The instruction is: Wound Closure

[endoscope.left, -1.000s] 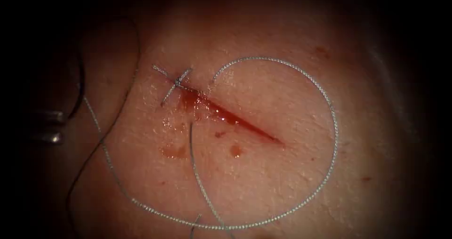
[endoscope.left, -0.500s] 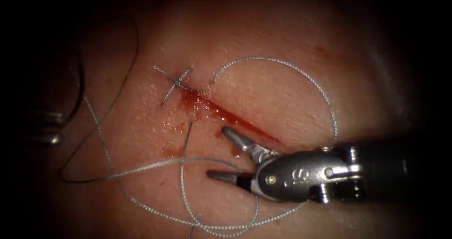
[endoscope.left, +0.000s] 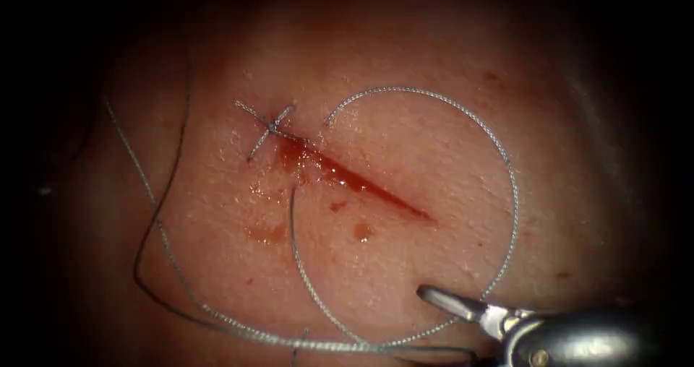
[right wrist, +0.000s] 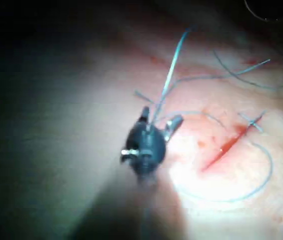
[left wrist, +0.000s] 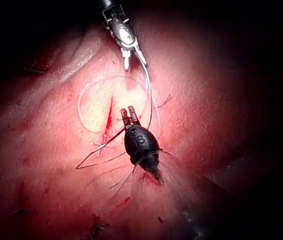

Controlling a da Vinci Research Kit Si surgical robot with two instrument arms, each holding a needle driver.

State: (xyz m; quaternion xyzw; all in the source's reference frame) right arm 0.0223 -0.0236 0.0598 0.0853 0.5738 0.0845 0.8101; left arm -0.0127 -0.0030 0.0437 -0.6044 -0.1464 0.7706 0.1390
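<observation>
Apparently between stitches, the right gripper [right wrist: 160,118] hovers wide and empty at the endoscope view's lower right, below the cut [endoscope.left: 361,186], beside looped thread [endoscope.left: 515,193]; the left gripper [left wrist: 128,113] is narrowly parted and empty, so gathering slack seems next.

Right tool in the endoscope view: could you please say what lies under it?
The thread loop passes beneath the right tool's hand on the tissue; its course under the tool's body is covered.
</observation>
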